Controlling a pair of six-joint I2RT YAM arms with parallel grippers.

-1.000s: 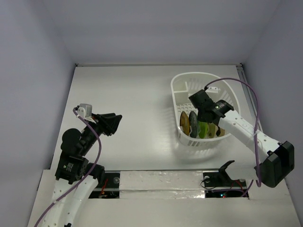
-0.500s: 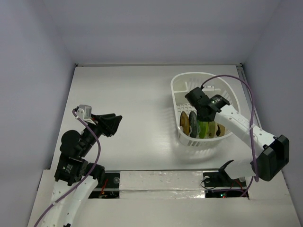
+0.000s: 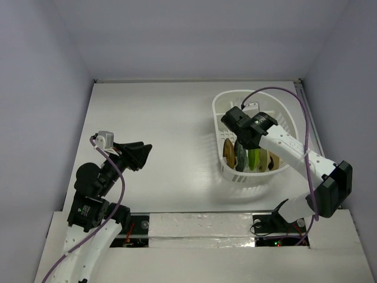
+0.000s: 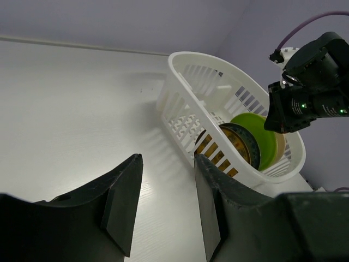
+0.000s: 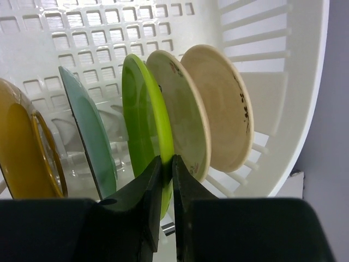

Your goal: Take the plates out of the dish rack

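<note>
The white dish rack (image 3: 219, 122) stands at the right of the table, with several plates upright in a row in its near end. In the right wrist view they are golden-tan (image 5: 20, 150), greyish (image 5: 90, 136), lime green (image 5: 143, 103), patterned cream (image 5: 181, 112) and cream with dark marks (image 5: 219, 106). My right gripper (image 5: 164, 164) reaches down into the rack (image 5: 109, 22) and is shut on the rim of the lime green plate, which stands in its slot. From above, the right gripper (image 3: 242, 137) sits over the plates (image 3: 254, 159). My left gripper (image 3: 142, 154) is open and empty, far left of the rack.
The left wrist view shows the left gripper (image 4: 166, 185) over bare table, with the rack (image 4: 180, 60) and the right arm's wrist (image 4: 305, 93) ahead. Grey walls close in the table on three sides. A purple cable (image 3: 277, 91) arcs over the rack.
My right wrist has shifted left and toward the rack's far side above the plates, and its elbow has swung inward. The left arm has not moved.
</note>
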